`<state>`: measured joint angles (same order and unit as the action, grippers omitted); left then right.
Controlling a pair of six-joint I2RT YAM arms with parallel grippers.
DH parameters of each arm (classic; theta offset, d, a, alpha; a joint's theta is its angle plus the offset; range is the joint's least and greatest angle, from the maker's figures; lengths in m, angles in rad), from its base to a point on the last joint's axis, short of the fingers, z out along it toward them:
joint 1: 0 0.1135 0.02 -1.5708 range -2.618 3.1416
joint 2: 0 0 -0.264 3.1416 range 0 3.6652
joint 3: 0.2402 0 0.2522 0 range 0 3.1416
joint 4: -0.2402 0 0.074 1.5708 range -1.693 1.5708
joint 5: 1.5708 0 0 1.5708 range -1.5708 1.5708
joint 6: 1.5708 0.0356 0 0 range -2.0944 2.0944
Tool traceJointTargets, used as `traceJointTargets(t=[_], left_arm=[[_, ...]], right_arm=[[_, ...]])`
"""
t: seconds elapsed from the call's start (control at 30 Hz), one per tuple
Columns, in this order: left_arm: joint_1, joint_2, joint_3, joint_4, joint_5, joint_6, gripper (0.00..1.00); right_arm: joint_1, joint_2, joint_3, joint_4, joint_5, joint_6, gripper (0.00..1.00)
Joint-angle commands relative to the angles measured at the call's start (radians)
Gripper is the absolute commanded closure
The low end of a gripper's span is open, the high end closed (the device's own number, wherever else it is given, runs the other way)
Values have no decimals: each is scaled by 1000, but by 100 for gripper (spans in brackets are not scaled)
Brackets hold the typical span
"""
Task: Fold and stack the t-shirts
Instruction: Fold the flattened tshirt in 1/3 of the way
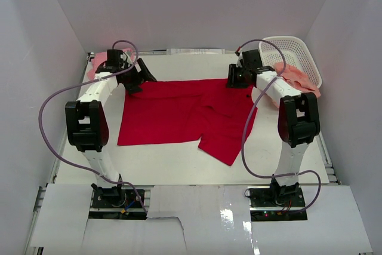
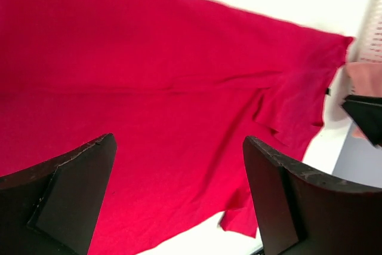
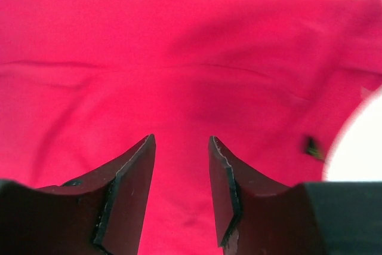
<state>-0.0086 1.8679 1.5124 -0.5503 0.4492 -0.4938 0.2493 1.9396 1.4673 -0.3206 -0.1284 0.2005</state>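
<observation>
Starting nearest us, the bench [image 1: 179, 168] is lying bare in front of the arm bases. Just beyond it, the red t-shirt [image 1: 173, 114] is lying spread at the middle of the bench. One loose flap of it is pointing toward 5 o'clock. Its long axis is running from 9 o'clock to 3 o'clock, flat against the bench. We are not making out the collar, so we cannot tell which end is the neck.

At the shirt's far edge, the left claw [image 1: 140, 79] is hanging at about 11 o'clock, spread fully wide and gripping nothing. The right claw [image 1: 236, 80] is hovering at about 1 o'clock, its fingers parted roughly halfway with only flat cloth showing between them, so we are reading it as gripping nothing too.

Farther back, the pink t-shirt [image 1: 98, 61] is lying folded at 10 o'clock, behind the left arm. The salmon-peach t-shirt [image 1: 298, 79] is draping over the rim of the white basket [image 1: 298, 46] at 2 o'clock.

We are judging the task as partly done: the pink t-shirt is already folded, nothing is stacked, and the other two shirts are waiting.
</observation>
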Motion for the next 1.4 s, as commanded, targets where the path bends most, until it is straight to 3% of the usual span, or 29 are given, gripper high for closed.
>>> traceJointTargets(t=[0.0,0.17,0.3,0.4,0.43,0.5,0.6,0.73,0.83,1.17,1.37], left_arm=[[-30,-24,-41,90,-93,-66,2],[-16,-21,-95,151,-118,-120,2],[7,-26,-142,254,-109,-172,2],[22,-33,-165,288,-119,-195,2],[42,-38,-172,289,-139,-199,2],[53,-75,-195,300,-168,-212,2],[79,-168,-300,380,-196,-265,2],[110,-311,-495,524,-210,-322,2],[119,-378,-558,630,-219,-345,2],[142,-302,-578,682,-218,-495,2],[142,-270,-616,675,-285,-623,2]], right_arm=[[77,7,127,-12,-89,-12,52],[166,165,316,-55,-198,-6,52],[186,265,389,43,-313,97,55],[186,347,435,109,-381,163,69],[186,401,483,115,-401,174,83],[186,461,548,104,-419,189,92],[183,556,651,87,-442,209,92],[173,599,645,104,-448,220,92],[162,601,604,126,-448,220,92],[157,572,501,166,-445,218,92],[154,562,493,166,-442,215,92]])
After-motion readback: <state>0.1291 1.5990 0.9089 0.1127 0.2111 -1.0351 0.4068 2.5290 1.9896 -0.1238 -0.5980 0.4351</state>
